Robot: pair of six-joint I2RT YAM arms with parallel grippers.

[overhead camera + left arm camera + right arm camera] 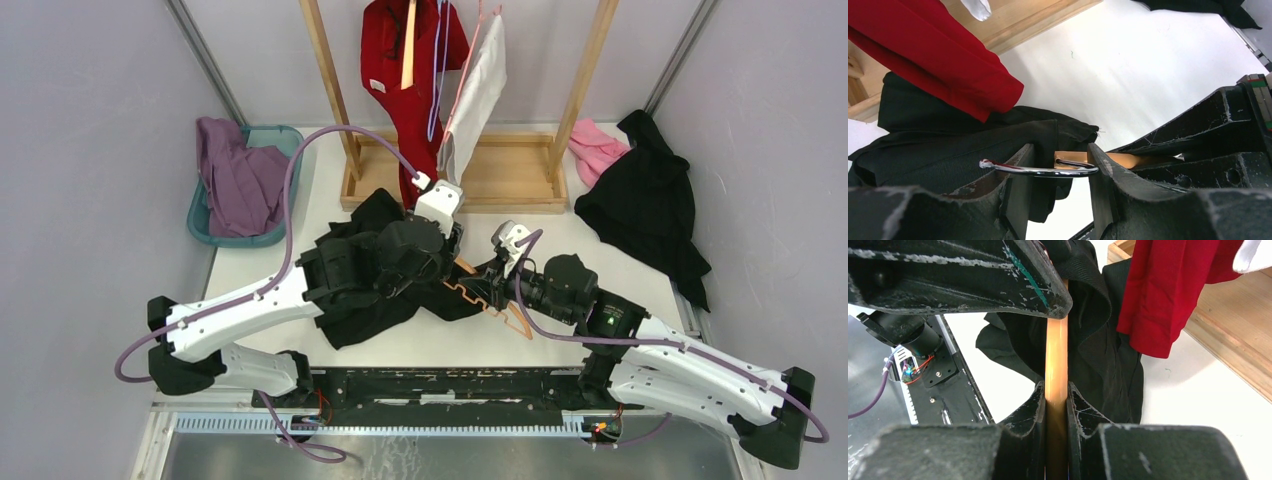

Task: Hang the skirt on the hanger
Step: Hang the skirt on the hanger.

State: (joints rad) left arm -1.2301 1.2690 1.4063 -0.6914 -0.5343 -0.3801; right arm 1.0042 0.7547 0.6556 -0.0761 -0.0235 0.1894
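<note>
My right claw (1055, 390) is clenched on the wooden bar of the hanger (1056, 355), which runs straight up between its fingers toward my other claw. My left claw (1059, 152) sits at the top of that hanger. Its fingers (1015, 192) stand apart with the metal hook (1048, 171) lying across the gap, touching the right finger and crossing in front of the left one. I cannot tell whether this claw is actually pinching the hook or merely sitting around it. The skirt (360, 318) is black and lies crumpled on the white table (600, 270), mostly beneath my left arm. A fold of it bunches up against the hanger just behind my left fingers, and in the right wrist view the dark cloth hangs on both sides of the bar. From above, the bare end of the hanger sticks out near my right forearm, clear of the cloth. Behind my claws stands a wooden rack (505, 180) with a red garment (400, 80) and a white garment (478, 90) hanging from it, and the red hem comes down close to the skirt. At the far left a teal basket (285, 135) holds purple clothes (240, 180). At the far right a pink cloth (595, 148) lies beside another black garment (645, 205).
</note>
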